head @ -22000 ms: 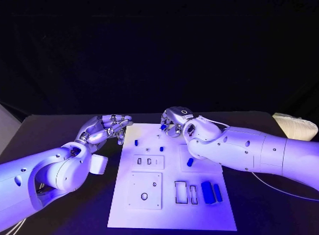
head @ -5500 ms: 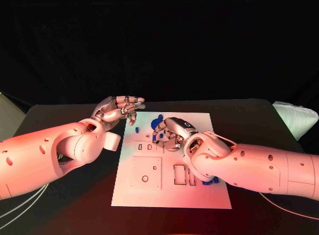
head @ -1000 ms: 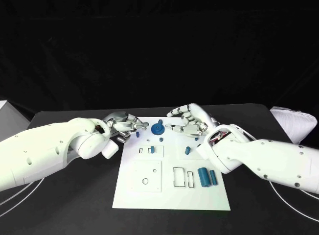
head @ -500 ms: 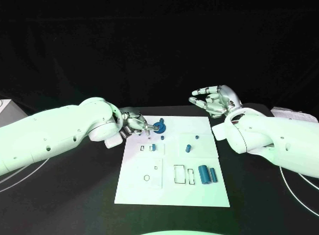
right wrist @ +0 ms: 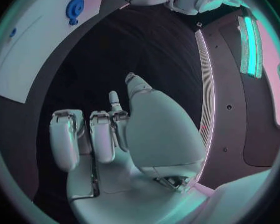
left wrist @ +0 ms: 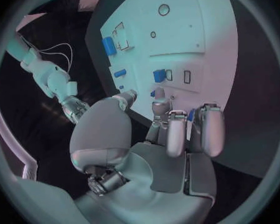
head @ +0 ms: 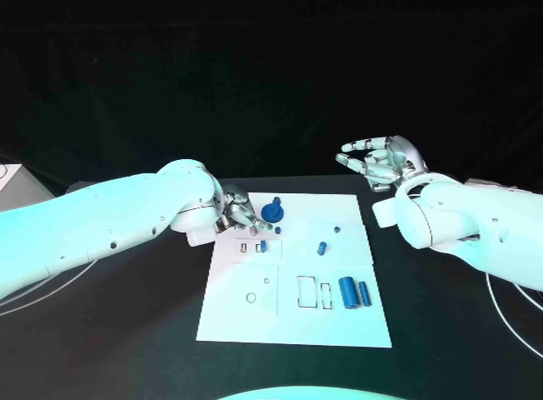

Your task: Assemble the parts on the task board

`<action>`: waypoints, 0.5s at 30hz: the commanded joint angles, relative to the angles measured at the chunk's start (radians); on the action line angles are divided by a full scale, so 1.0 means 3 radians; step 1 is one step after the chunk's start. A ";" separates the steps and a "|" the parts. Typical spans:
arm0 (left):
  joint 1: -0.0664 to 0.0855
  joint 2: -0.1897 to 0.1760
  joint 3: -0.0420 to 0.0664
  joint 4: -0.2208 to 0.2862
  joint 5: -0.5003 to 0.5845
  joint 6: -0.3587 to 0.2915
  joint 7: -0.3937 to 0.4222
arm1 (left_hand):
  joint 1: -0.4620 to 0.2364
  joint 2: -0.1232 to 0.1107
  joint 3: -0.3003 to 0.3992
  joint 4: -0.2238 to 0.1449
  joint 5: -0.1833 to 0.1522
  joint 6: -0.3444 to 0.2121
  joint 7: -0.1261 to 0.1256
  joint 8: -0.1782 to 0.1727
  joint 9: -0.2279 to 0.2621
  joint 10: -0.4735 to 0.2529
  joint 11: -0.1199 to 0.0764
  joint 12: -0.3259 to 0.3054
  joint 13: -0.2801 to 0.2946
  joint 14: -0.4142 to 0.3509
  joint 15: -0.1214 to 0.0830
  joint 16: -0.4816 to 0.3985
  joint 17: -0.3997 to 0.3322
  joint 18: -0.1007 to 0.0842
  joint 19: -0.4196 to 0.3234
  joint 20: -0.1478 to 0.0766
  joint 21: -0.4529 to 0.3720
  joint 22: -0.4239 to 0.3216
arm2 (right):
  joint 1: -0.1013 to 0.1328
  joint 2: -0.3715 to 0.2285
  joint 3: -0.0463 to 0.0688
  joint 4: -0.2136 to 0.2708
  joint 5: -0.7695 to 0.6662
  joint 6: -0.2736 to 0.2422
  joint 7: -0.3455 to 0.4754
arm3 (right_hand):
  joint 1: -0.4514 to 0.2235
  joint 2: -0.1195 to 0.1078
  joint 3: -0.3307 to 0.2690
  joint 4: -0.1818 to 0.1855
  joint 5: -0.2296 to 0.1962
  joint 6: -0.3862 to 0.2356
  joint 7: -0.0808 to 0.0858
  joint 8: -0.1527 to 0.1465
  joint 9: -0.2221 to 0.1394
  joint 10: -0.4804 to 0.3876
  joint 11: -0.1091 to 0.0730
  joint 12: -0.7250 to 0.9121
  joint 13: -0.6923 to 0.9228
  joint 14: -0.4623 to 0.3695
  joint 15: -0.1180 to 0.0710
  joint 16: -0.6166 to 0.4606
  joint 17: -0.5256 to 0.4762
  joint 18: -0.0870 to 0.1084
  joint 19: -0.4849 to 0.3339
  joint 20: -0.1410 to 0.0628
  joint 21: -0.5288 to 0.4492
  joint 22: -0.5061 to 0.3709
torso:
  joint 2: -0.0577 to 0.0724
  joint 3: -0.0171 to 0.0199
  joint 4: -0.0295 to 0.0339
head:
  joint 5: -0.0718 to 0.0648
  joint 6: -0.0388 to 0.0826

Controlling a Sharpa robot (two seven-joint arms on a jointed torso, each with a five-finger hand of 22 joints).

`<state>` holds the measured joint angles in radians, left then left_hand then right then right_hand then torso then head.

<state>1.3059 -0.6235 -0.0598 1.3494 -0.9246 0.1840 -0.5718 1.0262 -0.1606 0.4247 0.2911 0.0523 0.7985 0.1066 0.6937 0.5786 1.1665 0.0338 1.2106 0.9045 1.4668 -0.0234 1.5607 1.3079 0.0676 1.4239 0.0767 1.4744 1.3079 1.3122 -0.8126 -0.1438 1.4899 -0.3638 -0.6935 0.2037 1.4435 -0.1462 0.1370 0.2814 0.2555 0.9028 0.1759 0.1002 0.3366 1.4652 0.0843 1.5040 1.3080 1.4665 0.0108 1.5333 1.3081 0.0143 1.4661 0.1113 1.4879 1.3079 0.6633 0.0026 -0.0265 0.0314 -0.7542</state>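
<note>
We see the white rectangular task board (head: pixel 298 321) lying flat on the black table (head: pixel 127 333). At the board's far edge our left hand (head: pixel 238 213), fingers curled, empty, sits just beside the round blue gear-shaped part (head: pixel 273 212). Our right hand (head: pixel 383 158) hovers raised off the board's far right corner, its fingers loosely curled around nothing.

We count one white board (head: pixel 296 308) on the worktop (head: pixel 140 333). On it we see one blue gear (head: pixel 273 212) at 12 o'clock and two blue cylinders (head: pixel 353 293) side by side at 4 o'clock. Small blue pieces: we make out several, pegs, dots and one block (head: pixel 261 247). Two hands: left (head: pixel 238 211) and right (head: pixel 382 160).
</note>
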 commanded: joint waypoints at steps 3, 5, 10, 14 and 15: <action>0.0007 0.0102 -0.0026 -0.0111 -0.0118 0.0213 -0.0096 | 0.0029 0.0005 -0.0021 -0.0003 -0.0003 -0.0028 0.0002 -0.0003 0.0006 -0.0036 0.0000 -0.0015 -0.0007 0.0311 -0.0018 -0.0012 0.0774 -0.0042 -0.0003 -0.0017 -0.0015 0.0032 | 0.0012 -0.0005 0.0001 -0.0012 -0.0007 0.0095 -0.0049 | -0.0023 -0.0016 0.0028 0.0000 0.0019 -0.0033 0.0001 0.0001 -0.0005 0.0095 0.0021 -0.0057 0.0650 0.0237 0.0010 -0.0033 0.0440 0.0046 0.0159 0.0016 -0.0058 0.0626 | 0.0015 -0.0002 -0.0012 | 0.0014 -0.0013; 0.0007 0.0133 -0.0035 -0.0140 -0.0120 0.0221 -0.0098 | 0.0032 0.0014 -0.0023 -0.0005 -0.0002 -0.0034 0.0004 -0.0005 0.0012 -0.0048 0.0002 -0.0024 -0.0020 0.0310 -0.0016 -0.0012 0.0773 -0.0042 -0.0007 -0.0015 -0.0017 0.0028 | 0.0015 -0.0006 0.0001 -0.0014 -0.0015 0.0095 -0.0057 | -0.0024 -0.0019 0.0032 -0.0001 0.0019 -0.0038 0.0002 0.0001 -0.0005 0.0080 0.0022 -0.0073 0.0637 0.0232 0.0011 -0.0040 0.0424 0.0053 0.0145 0.0017 -0.0084 0.0608 | 0.0014 0.0000 -0.0016 | 0.0018 -0.0017; 0.0005 0.0192 -0.0046 -0.0183 -0.0111 0.0249 -0.0100 | 0.0042 0.0021 -0.0024 -0.0010 -0.0002 -0.0040 0.0005 -0.0006 0.0018 -0.0055 0.0004 -0.0028 -0.0025 0.0310 -0.0014 -0.0012 0.0774 -0.0041 -0.0008 -0.0014 -0.0018 0.0026 | 0.0022 -0.0007 0.0001 -0.0018 -0.0037 0.0090 -0.0079 | -0.0025 -0.0025 0.0047 -0.0003 0.0021 -0.0053 0.0005 0.0005 -0.0004 0.0038 0.0024 -0.0118 0.0601 0.0219 0.0012 -0.0060 0.0382 0.0068 0.0113 0.0020 -0.0142 0.0566 | 0.0020 0.0000 -0.0016 | 0.0007 -0.0029; 0.0004 0.0224 -0.0050 -0.0198 -0.0098 0.0278 -0.0100 | 0.0068 0.0039 -0.0018 -0.0017 -0.0002 -0.0047 0.0008 -0.0006 0.0033 -0.0064 0.0006 -0.0031 -0.0028 0.0311 -0.0011 -0.0011 0.0776 -0.0041 -0.0009 -0.0010 -0.0019 0.0027 | 0.0024 -0.0005 0.0001 -0.0021 -0.0048 0.0091 -0.0092 | -0.0025 -0.0027 0.0053 -0.0004 0.0022 -0.0057 0.0006 0.0007 -0.0004 0.0028 0.0025 -0.0129 0.0592 0.0213 0.0013 -0.0068 0.0363 0.0072 0.0105 0.0020 -0.0157 0.0555 | 0.0018 0.0001 -0.0012 | 0.0002 -0.0036; 0.0004 0.0234 -0.0051 -0.0205 -0.0095 0.0291 -0.0100 | 0.0072 0.0042 -0.0017 -0.0017 -0.0002 -0.0048 0.0008 -0.0007 0.0035 -0.0065 0.0007 -0.0031 -0.0029 0.0311 -0.0011 -0.0012 0.0776 -0.0041 -0.0009 -0.0009 -0.0019 0.0026 | 0.0025 -0.0005 0.0001 -0.0021 -0.0051 0.0092 -0.0094 | -0.0025 -0.0027 0.0055 -0.0004 0.0022 -0.0058 0.0006 0.0008 -0.0003 0.0021 0.0025 -0.0136 0.0586 0.0212 0.0013 -0.0071 0.0357 0.0074 0.0100 0.0021 -0.0167 0.0548 | 0.0018 0.0000 -0.0010 | -0.0001 -0.0037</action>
<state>1.3062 -0.5585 -0.0751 1.2894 -0.9499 0.2358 -0.5968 1.0394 -0.1473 0.4221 0.2884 0.0523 0.7914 0.1068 0.6937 0.5878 1.1524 0.0341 1.2072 0.8968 1.4668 -0.0233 1.5607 1.3077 0.0676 1.4239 0.0767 1.4744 1.3078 1.3188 -0.8145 -0.1439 1.4835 -0.3657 -0.6839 0.1805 1.4396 -0.1501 0.1480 0.2812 0.2554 0.8932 0.1785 0.1002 0.3366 1.4652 0.0843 1.4680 1.3078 1.4665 0.0108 1.5163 1.3079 0.0299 1.4661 0.1112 1.4442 1.3079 0.6684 0.0024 -0.0305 0.0329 -0.7637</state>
